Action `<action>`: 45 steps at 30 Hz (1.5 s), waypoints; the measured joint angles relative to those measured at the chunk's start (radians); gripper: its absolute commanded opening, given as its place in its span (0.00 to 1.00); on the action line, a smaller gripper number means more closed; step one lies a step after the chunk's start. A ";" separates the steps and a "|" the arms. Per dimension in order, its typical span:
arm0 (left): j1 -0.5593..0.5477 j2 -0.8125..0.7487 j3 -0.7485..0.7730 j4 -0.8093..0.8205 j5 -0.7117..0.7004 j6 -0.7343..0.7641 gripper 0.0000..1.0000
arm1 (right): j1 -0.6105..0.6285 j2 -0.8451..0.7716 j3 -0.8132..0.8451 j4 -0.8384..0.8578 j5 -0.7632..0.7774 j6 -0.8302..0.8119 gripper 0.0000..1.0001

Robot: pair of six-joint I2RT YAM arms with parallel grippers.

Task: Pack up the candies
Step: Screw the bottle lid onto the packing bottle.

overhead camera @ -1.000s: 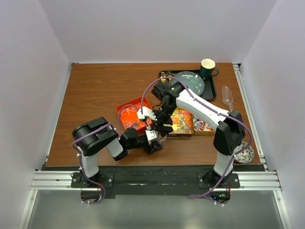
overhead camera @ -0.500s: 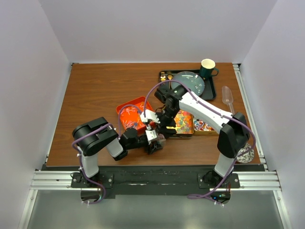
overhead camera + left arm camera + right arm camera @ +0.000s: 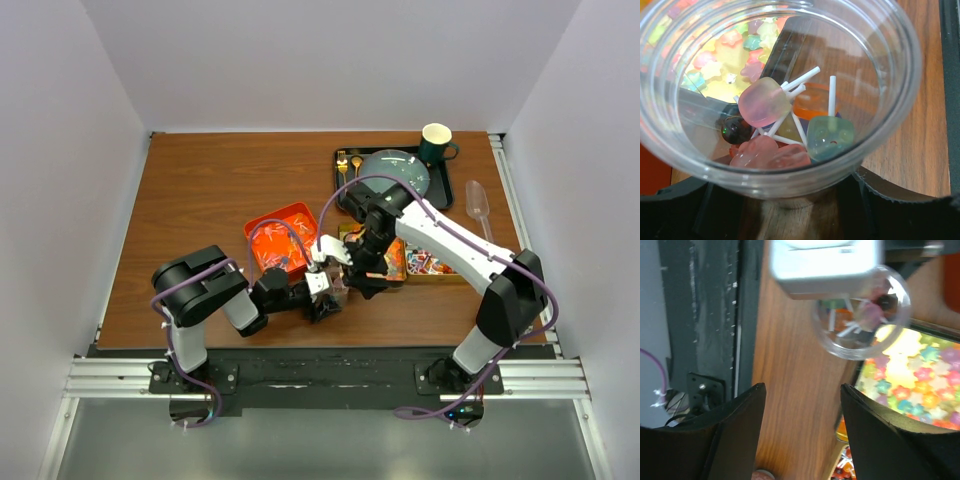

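— What's moved?
— The right gripper (image 3: 802,390) has moved off to the right from over the cup (image 3: 890,125) — fingers apart, empty.
— The candies (image 3: 764,102)?
— Inside the cup, grasped by the left gripper (image 3: 328,297) — white sticks crossed, mostly pointing up.

No legible text, label, brand, number or sign on anything in view.

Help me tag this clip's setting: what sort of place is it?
Probably a robot test cell: white walls box in the table, left arm and right arm mounted on a metal rail.
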 measured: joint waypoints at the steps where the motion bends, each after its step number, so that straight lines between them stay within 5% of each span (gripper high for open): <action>1: 0.000 0.000 0.000 0.000 0.000 0.000 0.00 | -0.006 0.000 0.010 0.010 0.000 0.000 0.69; 2: 0.000 0.000 0.000 0.000 0.000 0.000 0.00 | -0.011 0.001 0.021 0.022 -0.001 0.000 0.82; 7: 0.000 0.000 0.000 0.000 0.000 0.000 0.00 | -0.016 0.000 0.038 0.146 -0.012 -0.008 0.87; 20: 0.000 0.000 0.000 -0.001 -0.002 0.001 0.00 | -0.015 0.130 0.077 0.172 -0.153 -0.167 0.83; 45: 0.000 0.000 0.003 -0.003 -0.004 0.001 0.00 | 0.004 0.129 0.043 0.130 -0.193 -0.267 0.76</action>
